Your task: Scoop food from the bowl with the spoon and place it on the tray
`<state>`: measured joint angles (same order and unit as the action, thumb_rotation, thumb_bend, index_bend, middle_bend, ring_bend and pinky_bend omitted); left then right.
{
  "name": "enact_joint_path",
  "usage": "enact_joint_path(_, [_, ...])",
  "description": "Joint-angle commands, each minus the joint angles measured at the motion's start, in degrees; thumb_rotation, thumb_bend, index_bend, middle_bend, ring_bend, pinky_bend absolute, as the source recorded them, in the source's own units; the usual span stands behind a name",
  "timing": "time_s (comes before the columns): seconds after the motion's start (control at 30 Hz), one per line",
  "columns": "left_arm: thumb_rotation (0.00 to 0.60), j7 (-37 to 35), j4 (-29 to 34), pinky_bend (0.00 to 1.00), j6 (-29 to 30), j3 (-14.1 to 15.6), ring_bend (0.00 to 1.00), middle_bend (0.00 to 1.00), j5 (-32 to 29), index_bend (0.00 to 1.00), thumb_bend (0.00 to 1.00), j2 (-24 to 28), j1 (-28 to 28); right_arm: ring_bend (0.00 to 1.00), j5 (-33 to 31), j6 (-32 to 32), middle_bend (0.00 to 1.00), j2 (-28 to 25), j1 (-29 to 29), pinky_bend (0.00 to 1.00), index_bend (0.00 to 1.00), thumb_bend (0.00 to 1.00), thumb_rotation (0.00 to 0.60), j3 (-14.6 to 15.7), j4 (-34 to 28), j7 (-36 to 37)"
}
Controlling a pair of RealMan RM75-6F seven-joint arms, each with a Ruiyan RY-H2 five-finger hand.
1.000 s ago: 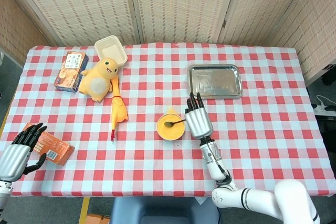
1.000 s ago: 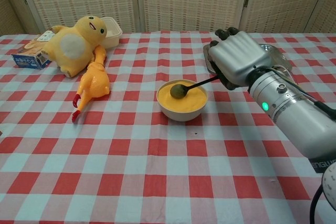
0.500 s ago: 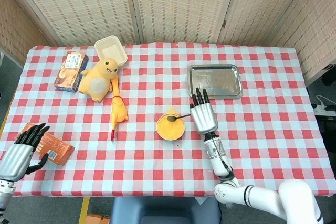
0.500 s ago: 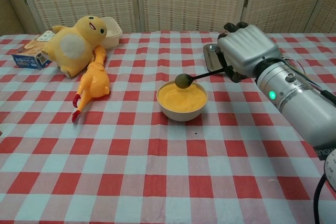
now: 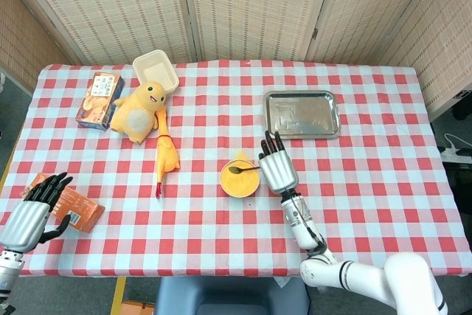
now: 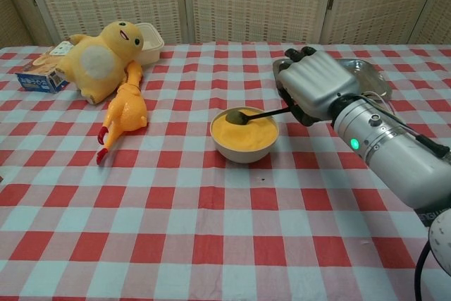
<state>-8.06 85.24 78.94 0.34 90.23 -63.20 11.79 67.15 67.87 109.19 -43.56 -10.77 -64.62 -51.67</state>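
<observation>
Over the middle of the checked table [image 5: 221, 241], my right hand [image 5: 277, 170] gripped the spoon [image 6: 255, 115] by the end of its dark handle, fingers curled round it, with the spoon's head lying at the far edge of the bowl [image 6: 244, 136], right at the surface of the yellow food inside. In the chest view the spoon's head looked dark and rounded, and I could not tell whether it carried any food. The handle ran nearly level from the bowl across to my palm, which sat just beside the bowl's right rim. The tray [image 5: 302, 114] lay further back on the table, behind my right hand and apart from the bowl, its metal surface bare and shiny. My left hand [image 5: 31, 212] was at the near left corner of the table, fingers spread and holding nothing, just beside an orange packet [image 5: 74, 208]; whether or not it was touching the packet's edge, I could not tell for certain. Toward the far left sat a yellow plush duck [image 5: 140, 112], with a rubber chicken [image 5: 165, 158] stretched out beside it toward the bowl. Behind the duck stood a cream food container [image 5: 156, 70], and a small printed box [image 5: 99, 99] lay to its left.
</observation>
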Motion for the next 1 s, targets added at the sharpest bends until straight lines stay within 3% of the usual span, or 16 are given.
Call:
enact_joint_path(0.03, [0.600,0.4,0.3,0.14,0.3,0.2,0.00,0.00,0.4,0.00,0.44,0.0,-0.1,0.01,0.2,-0.1,0.22,-2.1,1.0,0.11,0.89,0.50,0.600,0.7,-4.0,-0.5])
enact_joint_path(0.3, [0.600,0.2,0.4,0.14,1.2,0.3,0.00,0.00,0.8,0.00,0.44,0.2,-0.4,0.01,-1.1,0.1,0.22,-4.5,1.9,0.11,0.89,0.50,0.600,0.0,-9.2,-1.4])
enact_joint_path(0.5, [0.600,0.1,0.3,0.14,1.2,0.4,0.00,0.00,1.0,0.00,0.44,0.2,-0.4,0.01,-1.1,1.0,0.22,-4.6,1.8,0.11,0.89,0.50,0.600,-0.8,-9.3,-1.7])
enact_joint_path(1.0, [0.600,0.0,-0.2,0.14,0.1,0.2,0.00,0.00,0.0,0.00,0.44,0.0,0.0,0.01,-1.4,-0.8,0.22,0.5,-0.5,0.12,0.88,0.50,0.600,-2.4,1.6,-0.2])
